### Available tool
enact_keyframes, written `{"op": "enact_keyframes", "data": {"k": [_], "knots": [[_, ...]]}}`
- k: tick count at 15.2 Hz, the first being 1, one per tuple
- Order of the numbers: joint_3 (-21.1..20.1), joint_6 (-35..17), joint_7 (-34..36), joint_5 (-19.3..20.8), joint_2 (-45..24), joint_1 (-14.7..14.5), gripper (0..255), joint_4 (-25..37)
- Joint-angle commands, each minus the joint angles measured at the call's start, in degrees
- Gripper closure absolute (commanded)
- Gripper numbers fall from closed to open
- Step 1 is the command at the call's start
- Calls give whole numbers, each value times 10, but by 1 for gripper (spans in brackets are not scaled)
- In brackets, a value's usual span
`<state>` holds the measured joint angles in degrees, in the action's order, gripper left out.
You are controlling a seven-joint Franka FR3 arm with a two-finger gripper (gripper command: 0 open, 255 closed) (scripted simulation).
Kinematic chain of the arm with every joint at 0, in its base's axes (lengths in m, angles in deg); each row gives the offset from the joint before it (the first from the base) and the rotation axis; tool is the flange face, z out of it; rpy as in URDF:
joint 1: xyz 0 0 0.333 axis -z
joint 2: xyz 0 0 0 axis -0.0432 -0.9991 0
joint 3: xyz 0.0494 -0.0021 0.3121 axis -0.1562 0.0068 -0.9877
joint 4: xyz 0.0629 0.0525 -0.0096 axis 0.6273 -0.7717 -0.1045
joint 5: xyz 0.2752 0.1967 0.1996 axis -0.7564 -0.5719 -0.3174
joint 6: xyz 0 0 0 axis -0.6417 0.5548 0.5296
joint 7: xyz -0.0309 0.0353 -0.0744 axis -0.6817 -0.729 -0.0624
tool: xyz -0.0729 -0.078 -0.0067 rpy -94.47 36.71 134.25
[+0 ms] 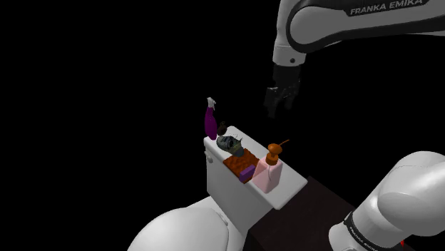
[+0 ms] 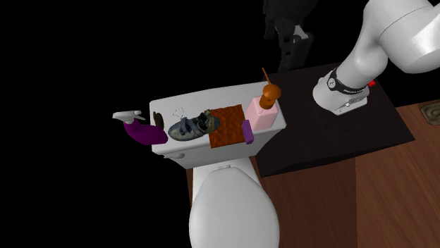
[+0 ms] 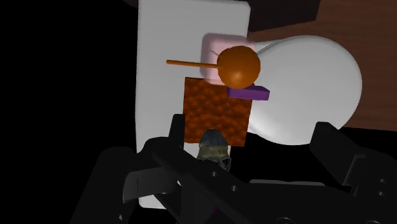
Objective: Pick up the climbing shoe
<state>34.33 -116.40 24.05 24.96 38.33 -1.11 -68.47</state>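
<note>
Gripper point(image 1: 280, 102) hangs well above the toilet tank lid point(image 1: 291, 185), fingers spread apart, nothing between them. On the lid, going from the shoulder view's left to its right:
- purple spray bottle point(image 1: 210, 123) at the lid's end
- dark grey climbing shoe point(image 1: 229, 144), just beside the bottle
- orange-brown textured square point(image 1: 237, 164), touching the shoe
- small purple block point(image 1: 247, 172)
- pink dispenser bottle point(image 1: 269, 173) with an orange pump top, upright

The gripper point(image 3: 249, 137) hides most of the climbing shoe point(image 3: 213, 151) in the wrist view only; the toilet lid point(image 2: 233, 211) is cut off.
</note>
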Motion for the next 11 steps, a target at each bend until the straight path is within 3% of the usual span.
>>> {"op": "enact_keyframes", "data": {"k": [1, 11], "knots": [[-8, -30, 21, 1, -46, 5, 0, 10], [-31, -132, 130, 26, -271, 22, 0, 98]]}}
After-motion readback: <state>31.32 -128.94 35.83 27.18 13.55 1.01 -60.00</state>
